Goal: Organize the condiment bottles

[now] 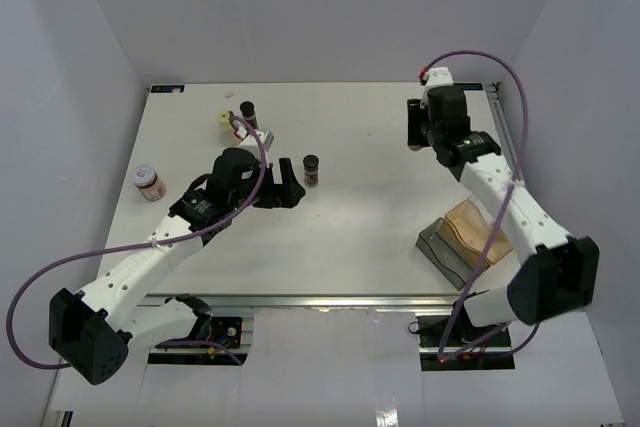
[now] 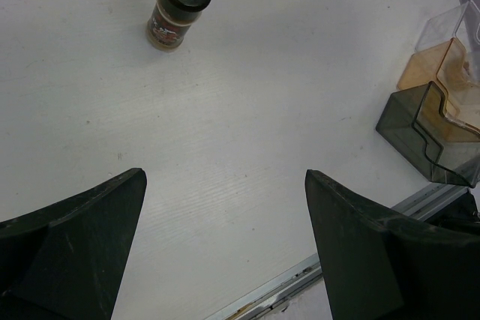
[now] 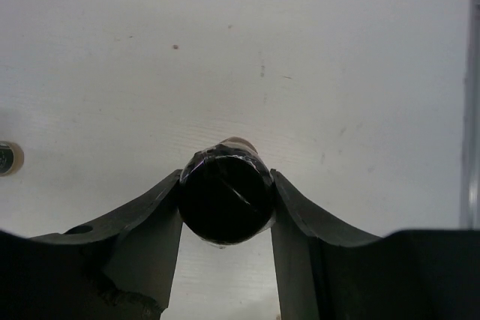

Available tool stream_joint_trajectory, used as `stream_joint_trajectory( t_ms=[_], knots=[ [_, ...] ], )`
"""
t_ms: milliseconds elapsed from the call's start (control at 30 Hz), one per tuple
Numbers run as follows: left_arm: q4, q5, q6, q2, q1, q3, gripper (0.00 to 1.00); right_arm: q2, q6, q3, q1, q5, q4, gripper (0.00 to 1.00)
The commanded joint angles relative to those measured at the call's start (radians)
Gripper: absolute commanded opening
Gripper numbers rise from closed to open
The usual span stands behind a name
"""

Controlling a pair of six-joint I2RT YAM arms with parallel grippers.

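Note:
My right gripper [image 3: 225, 207] is shut on a dark jar with a black cap [image 3: 225, 196], at the far right of the table [image 1: 414, 132]; the jar is hidden in the top view. My left gripper [image 1: 291, 185] is open and empty, just left of a dark brown, black-capped jar [image 1: 311, 169] that stands upright. That jar also shows at the top of the left wrist view [image 2: 178, 5], well beyond the open gripper [image 2: 225, 245]. Another dark jar [image 1: 247, 110], a pale-yellow-lidded jar [image 1: 226, 125] and a pink-lidded jar [image 1: 147, 182] stand on the left side.
A grey and orange tray [image 1: 465, 239] sits at the near right edge of the table and also shows in the left wrist view [image 2: 435, 133]. White walls enclose the table.

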Motion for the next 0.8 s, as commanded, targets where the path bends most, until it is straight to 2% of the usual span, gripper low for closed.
stream_joint_trajectory(
  t_ms=[0,233,533,767],
  knots=[
    [0.015,0.002,-0.008,-0.014,-0.001,-0.004,0.98,-0.205,0.102,-0.150,-0.028,0.191,-0.053,0.08],
    [0.044,0.074,-0.057,-0.006,-0.001,-0.017,0.98,-0.450,0.217,-0.356,-0.087,0.231,-0.113,0.08],
    [0.022,0.071,-0.060,-0.053,-0.001,-0.042,0.98,-0.593,0.285,-0.557,-0.140,0.307,-0.091,0.08],
    [0.023,0.070,-0.062,-0.056,-0.001,-0.044,0.98,-0.633,0.322,-0.663,-0.141,0.367,-0.058,0.08]
  ],
)
